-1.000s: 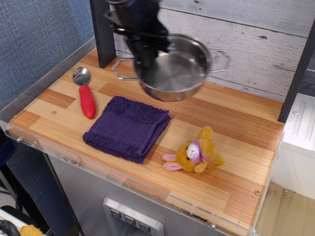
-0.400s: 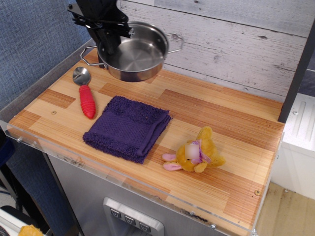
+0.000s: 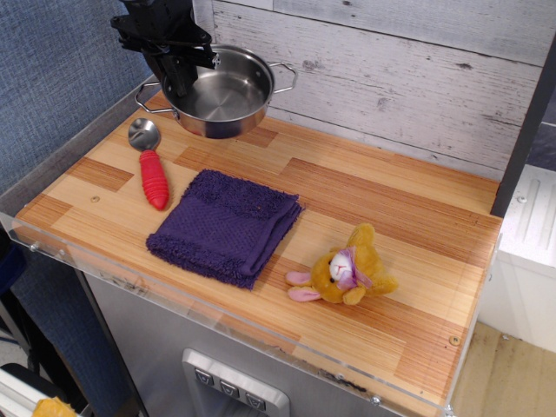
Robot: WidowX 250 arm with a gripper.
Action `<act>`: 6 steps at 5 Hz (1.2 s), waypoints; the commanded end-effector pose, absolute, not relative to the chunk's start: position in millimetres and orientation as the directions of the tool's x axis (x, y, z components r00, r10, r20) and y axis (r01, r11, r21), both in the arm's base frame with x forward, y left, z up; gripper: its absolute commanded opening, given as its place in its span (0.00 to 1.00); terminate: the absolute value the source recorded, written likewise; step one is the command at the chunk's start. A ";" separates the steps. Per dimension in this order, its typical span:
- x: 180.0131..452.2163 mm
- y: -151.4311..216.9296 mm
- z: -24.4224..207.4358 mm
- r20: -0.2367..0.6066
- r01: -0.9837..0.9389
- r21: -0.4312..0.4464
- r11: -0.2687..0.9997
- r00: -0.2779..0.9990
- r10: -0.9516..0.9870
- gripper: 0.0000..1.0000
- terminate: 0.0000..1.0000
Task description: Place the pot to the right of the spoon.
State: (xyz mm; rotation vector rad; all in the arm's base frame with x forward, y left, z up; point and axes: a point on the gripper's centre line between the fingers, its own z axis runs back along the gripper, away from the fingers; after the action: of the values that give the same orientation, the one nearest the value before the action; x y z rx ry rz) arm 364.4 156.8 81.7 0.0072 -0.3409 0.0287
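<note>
**Operator:** Starting with the biggest thing, I have the wooden desk (image 3: 365, 200) under a planked back wall, and everything sits on its top. Next in size is the purple cloth (image 3: 226, 224) near the front left, folded and flat.

**Second:** And the pot?

**Operator:** The pot (image 3: 221, 91) is at the back left corner, tilted a little and looking clear of the wood, though I can't be certain of the gap underneath. My tool (image 3: 178, 76) is clamped on its left rim, one finger inside the bowl and one outside.

**Second:** Is that a sound hold?

**Operator:** I judge it fair. The pot is thin polished steel, so stiff, light, but slick; a rim pinch lets it swing, which would explain the tilt. The wire loop handles (image 3: 284, 76) look too thin to grip well, so I'd stay on the rim and squeeze firmly.

**Second:** What else is down there?

**Operator:** A small yellow plush toy (image 3: 346, 271) lies near the front, well apart from the pot. Smallest is the spoon (image 3: 150, 162), red ribbed handle toward me, metal bowl just below the pot's left side. Right of it, the free wood is narrow between spoon and cloth, so I'd set down gently.
</note>
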 end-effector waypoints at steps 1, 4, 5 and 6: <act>365.5 171.0 75.3 0.337 -0.035 0.017 0.999 0.941 0.027 0.00 0.00; 358.5 172.6 50.6 0.282 -0.025 0.024 0.999 0.959 0.017 0.00 0.00; 357.8 172.4 43.5 0.273 -0.035 0.020 0.999 0.962 0.028 0.00 0.00; 350.9 173.7 37.2 0.261 -0.053 0.020 0.998 0.964 0.046 0.00 0.00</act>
State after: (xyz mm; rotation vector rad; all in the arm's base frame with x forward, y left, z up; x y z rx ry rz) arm 354.5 167.5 24.2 0.0056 -0.2307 0.0471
